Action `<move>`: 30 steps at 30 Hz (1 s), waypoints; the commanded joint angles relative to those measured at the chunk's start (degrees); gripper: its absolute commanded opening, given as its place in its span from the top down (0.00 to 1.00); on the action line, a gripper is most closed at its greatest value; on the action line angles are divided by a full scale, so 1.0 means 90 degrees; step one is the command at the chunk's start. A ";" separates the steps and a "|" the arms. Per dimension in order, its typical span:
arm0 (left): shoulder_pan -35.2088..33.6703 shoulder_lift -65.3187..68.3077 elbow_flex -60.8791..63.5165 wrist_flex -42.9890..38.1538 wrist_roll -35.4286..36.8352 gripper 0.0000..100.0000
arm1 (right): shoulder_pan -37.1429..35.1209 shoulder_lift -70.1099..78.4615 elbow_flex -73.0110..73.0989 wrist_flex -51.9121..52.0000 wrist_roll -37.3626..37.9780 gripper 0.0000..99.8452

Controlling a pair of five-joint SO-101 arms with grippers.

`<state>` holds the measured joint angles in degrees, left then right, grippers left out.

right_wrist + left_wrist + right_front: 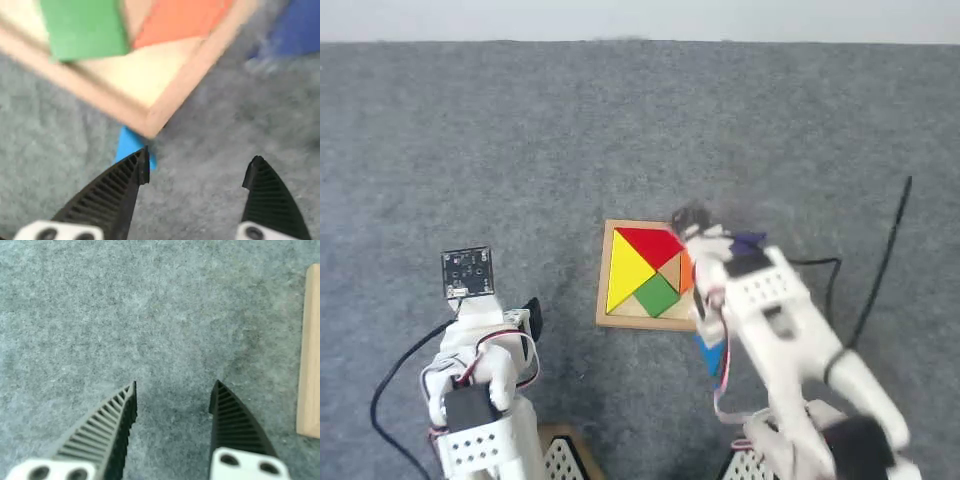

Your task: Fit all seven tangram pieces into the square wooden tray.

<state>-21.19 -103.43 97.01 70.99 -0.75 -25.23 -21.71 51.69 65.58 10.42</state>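
Observation:
The square wooden tray (603, 318) lies mid-table and holds a red triangle (648, 242), a yellow triangle (626, 270), a green square (657, 294) and an orange piece (686, 270). A light blue piece (710, 352) lies on the carpet at the tray's near right corner, partly under the right arm (765, 300). A dark blue piece (748, 240) lies right of the tray. My right gripper (200, 160) is open just above the carpet off that tray corner (175, 95), one fingertip beside the light blue piece (131, 145). My left gripper (172, 387) is open over bare carpet, left of the tray's edge (310, 350).
Grey carpet covers the table, with wide free room behind and left of the tray. A black cable (880, 270) runs along the right side. The left arm (480, 340) stands at the near left.

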 commanded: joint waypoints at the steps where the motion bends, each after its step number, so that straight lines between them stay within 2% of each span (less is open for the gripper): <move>1: -0.0029 -0.0117 -0.0063 0.0029 -0.0029 0.77 | -0.0513 -0.1158 0.0645 -0.0161 0.0322 0.69; 7: -0.0029 -0.0117 -0.0063 0.0029 -0.0029 0.77 | -0.1226 -0.1167 0.1133 -0.0708 -0.0107 0.69; 17: -0.0029 -0.0117 -0.0063 0.0029 -0.0029 0.77 | -0.1187 -0.0093 0.1143 -0.1050 -0.0303 0.69; 20: -0.0029 -0.0117 -0.0063 0.0029 -0.0029 0.77 | -0.1197 0.0230 0.1123 -0.1148 -0.0674 0.69; 26: -0.0029 -0.0117 -0.0063 0.0029 -0.0029 0.77 | -0.1187 0.0327 0.0996 -0.1148 -0.0821 0.83; 30: -0.0029 -0.0117 -0.0063 0.0029 -0.0029 0.77 | -0.1187 0.0327 0.0987 -0.1148 -0.0811 0.84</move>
<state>-21.19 -103.43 97.01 70.99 -0.75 -35.25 -19.96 61.10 56.09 3.65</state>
